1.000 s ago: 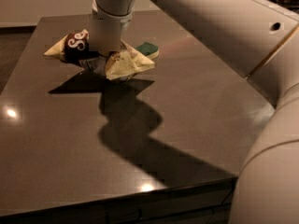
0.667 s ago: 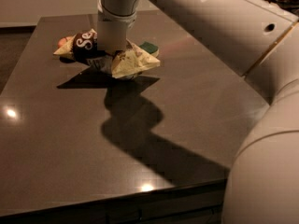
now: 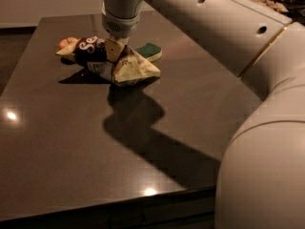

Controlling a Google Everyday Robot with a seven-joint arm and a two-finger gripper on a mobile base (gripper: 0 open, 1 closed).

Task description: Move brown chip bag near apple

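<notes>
A: Starting nearest. What is filling the foreground?

B: The arm's (image 3: 257,142) smooth cream shell is bulking up at the right. The table (image 3: 71,151) is showing a dark, glossy, flat top that is catching two small glints, and the arm's shadow (image 3: 143,128) is lying across it.

A: And the bag?

B: The brown chip bag (image 3: 131,68) is sitting mid-table, crinkly, with a dark front carrying white script and cream-yellow ends folding into points. It is tenting up at its middle.

A: Gripper position?

B: The gripper (image 3: 114,49) is coming straight down from above and opening over the bag's middle, so the bag is lying directly under and around it.

A: Farther back?

B: A green-and-yellow sponge (image 3: 150,50), a soft rectangle, is lying just behind the bag's right end. The apple (image 3: 66,43), small, round and red-orange, is peeking out just behind the bag's left tip.

A: Versus a second ago?

B: The bag's left end is sitting slightly farther right and the apple is now showing. The sponge is staying put.
</notes>
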